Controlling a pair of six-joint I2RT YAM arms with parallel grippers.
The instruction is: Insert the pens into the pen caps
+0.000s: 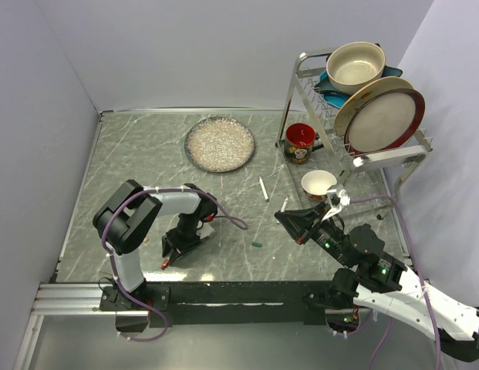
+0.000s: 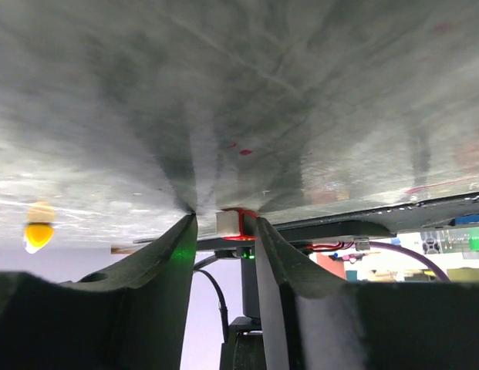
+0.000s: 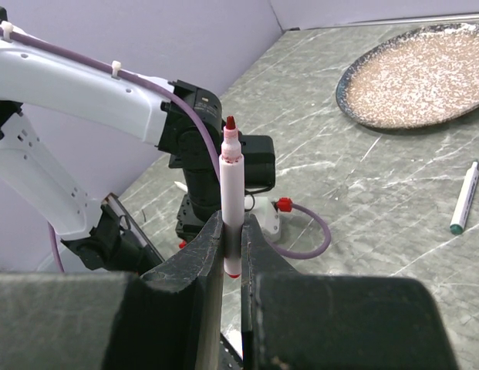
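My right gripper [image 3: 233, 223] clamps the red pen [image 3: 231, 177], left gripper [image 2: 224, 220] open astride the red cap [image 2: 239, 223]; next likely calls for closing, then aligning

Left arm [image 1: 173, 202]: white shell links, black joint housings, purple cable [image 3: 325, 233] secured by white ties [image 3: 116, 68]. Right arm [image 1: 355, 243]: black forward section, white rear link, small green lights [image 1: 382, 269], apparently status lamps. Fingers [image 3: 200, 262]: matte black, wedge-shaped.

Dish rack [image 1: 386, 159] and red mug [image 1: 300, 142] block the right; room left of plate [image 1: 218, 144]
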